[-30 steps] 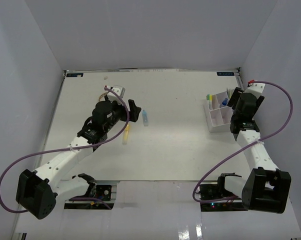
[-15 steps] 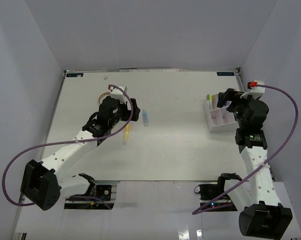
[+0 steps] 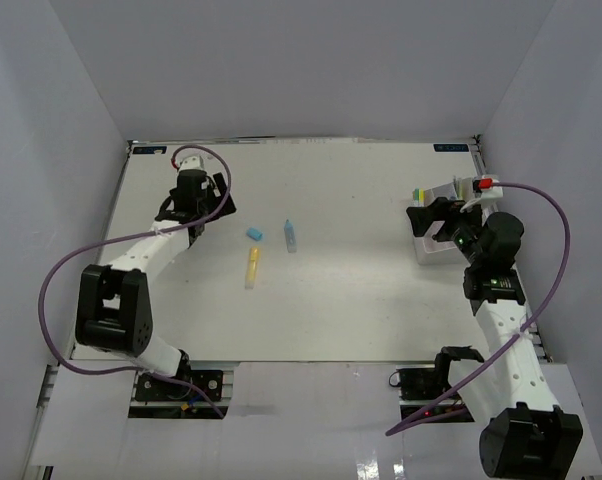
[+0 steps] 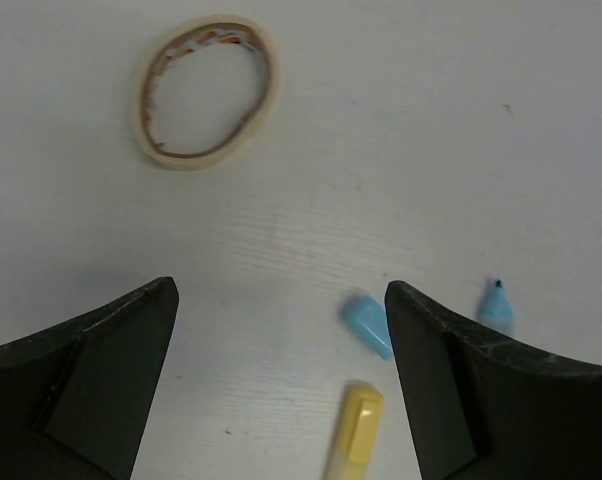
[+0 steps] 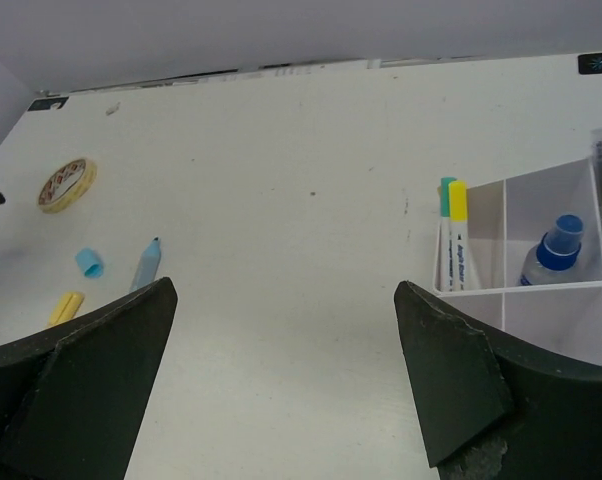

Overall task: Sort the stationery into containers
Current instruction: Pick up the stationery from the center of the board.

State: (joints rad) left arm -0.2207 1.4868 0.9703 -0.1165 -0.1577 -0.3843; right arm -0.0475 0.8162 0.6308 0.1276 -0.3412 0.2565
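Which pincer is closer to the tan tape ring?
Left. The left pincer hovers close by the tan tape ring; the right pincer is far off, beside the organizer box.

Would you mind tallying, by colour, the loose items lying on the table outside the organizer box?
Light blue: 2, a small piece and a pen
Yellow: 1, a marker
Tan: 1, a ring
Total: 4
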